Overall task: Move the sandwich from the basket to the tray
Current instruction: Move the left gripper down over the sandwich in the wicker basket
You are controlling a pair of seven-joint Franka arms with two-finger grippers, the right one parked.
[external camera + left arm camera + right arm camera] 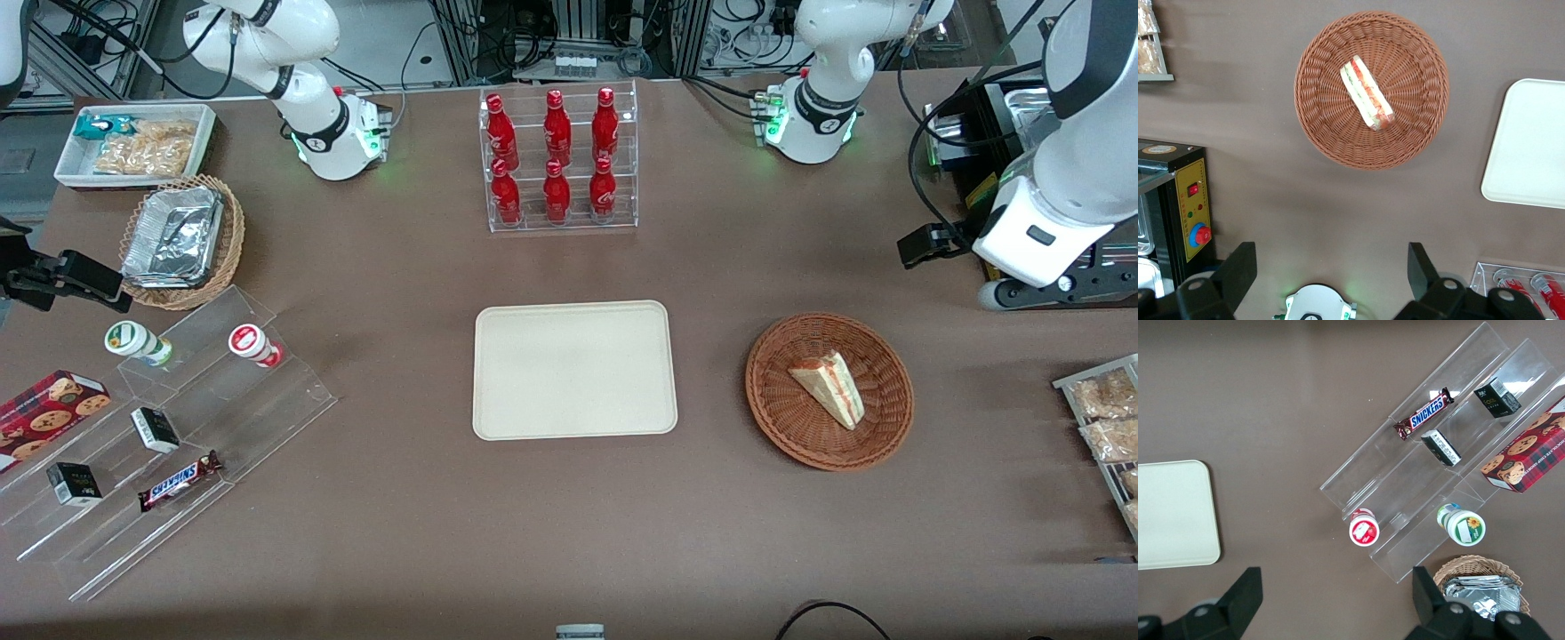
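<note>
Jaws: stood wide apart, holding nothing
Gripper: hung high above the table, well clear of the basket
Sandwich: lay on its side near the basket's centre, filling edge up
Tray: lay bare, beside the basket
Risk: soft bread could crush under a hard squeeze; a tilted wedge could slip from the fingers

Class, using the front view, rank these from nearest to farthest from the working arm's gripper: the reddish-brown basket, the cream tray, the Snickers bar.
The gripper, open, hangs high at the working arm's end of the table.
1. basket, beside that end, holding the sandwich.
2. tray, mid-table.
3. Snickers bar, toward the parked arm's end.
</note>
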